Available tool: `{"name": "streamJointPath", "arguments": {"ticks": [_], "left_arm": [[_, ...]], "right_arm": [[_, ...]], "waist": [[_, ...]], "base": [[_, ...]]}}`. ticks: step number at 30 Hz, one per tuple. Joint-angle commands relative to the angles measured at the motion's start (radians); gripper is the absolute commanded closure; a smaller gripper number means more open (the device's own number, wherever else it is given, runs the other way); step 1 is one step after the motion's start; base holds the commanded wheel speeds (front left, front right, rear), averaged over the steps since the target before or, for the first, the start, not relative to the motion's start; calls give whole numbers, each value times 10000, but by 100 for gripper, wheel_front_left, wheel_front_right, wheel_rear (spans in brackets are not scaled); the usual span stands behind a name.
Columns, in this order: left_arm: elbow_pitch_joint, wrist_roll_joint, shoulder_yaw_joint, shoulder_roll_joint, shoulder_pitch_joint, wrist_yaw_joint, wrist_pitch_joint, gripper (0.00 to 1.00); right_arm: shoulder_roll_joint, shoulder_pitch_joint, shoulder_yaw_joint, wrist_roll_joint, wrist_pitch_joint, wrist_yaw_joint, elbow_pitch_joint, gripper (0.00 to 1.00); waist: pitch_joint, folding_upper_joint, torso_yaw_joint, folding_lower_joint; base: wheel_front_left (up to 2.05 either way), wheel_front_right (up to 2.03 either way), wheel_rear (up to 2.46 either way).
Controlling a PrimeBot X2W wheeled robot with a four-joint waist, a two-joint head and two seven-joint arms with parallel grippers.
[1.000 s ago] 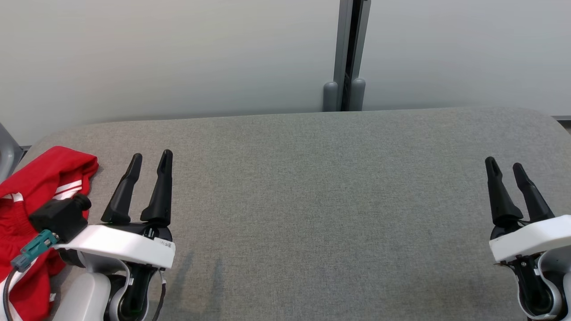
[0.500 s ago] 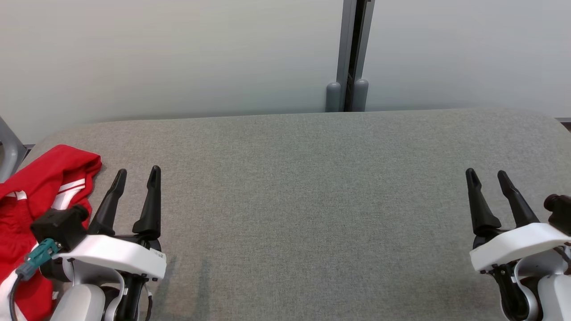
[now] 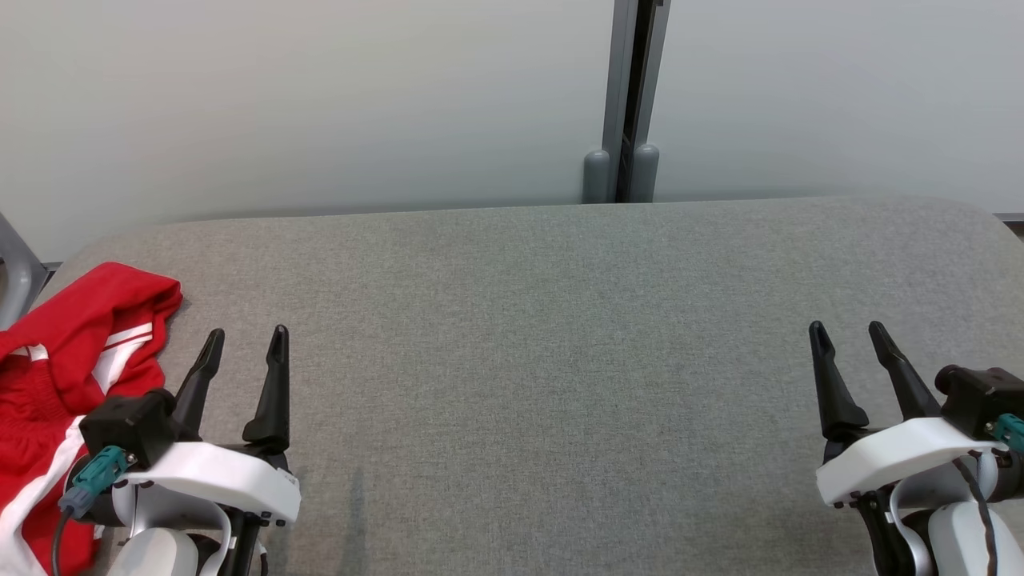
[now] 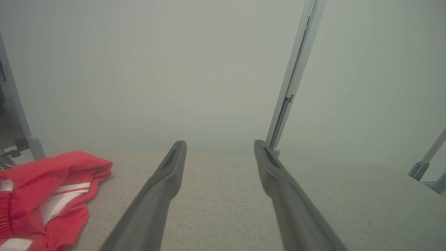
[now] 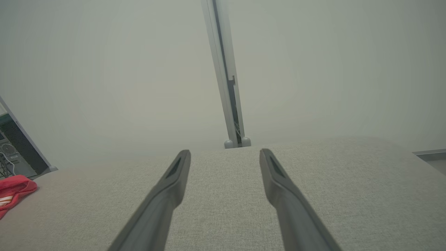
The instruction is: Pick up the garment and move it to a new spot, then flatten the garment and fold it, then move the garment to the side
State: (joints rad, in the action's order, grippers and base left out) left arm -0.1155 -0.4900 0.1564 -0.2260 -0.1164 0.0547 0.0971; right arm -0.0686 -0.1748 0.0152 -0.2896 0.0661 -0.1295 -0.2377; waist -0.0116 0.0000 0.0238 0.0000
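The red garment (image 3: 56,376) with white stripes lies crumpled at the table's left edge.

White wrist shells (image 3: 216,480), tapered black claw fingers (image 3: 272,392), teal cable plug (image 3: 96,472).

place: robot lab / test bay
far: plain pale partition panels (image 3: 320,96) w/ grey metal post (image 3: 622,80)
near: grey fabric-topped table (image 3: 560,320)
far left: dark equip. box (image 5: 15,148) + cables

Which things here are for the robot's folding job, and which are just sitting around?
For the job:
- red garment, crumpled at the table's left end
- left claw, open, next to the garment
- right claw, open, at the other end
- grey table

Just there:
- grey post behind the table
- pale wall
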Motion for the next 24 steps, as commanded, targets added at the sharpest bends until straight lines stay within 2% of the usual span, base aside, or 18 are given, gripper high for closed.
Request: {"name": "streamJointPath", "arguments": {"ticks": [1,24], "left_arm": [[-2,223,-58,-45,-37,73,-16,0],[-418,1357,-159,-172,-32,23,-435,0]], "right_arm": [[-38,-42,-94,247,153,-18,1,0],[148,373,-155,1408,894,-19,-120,0]], "waist": [[-5,0,6,0],[-48,0,49,0]], "base": [[0,0,0],[0,0,0]]}}
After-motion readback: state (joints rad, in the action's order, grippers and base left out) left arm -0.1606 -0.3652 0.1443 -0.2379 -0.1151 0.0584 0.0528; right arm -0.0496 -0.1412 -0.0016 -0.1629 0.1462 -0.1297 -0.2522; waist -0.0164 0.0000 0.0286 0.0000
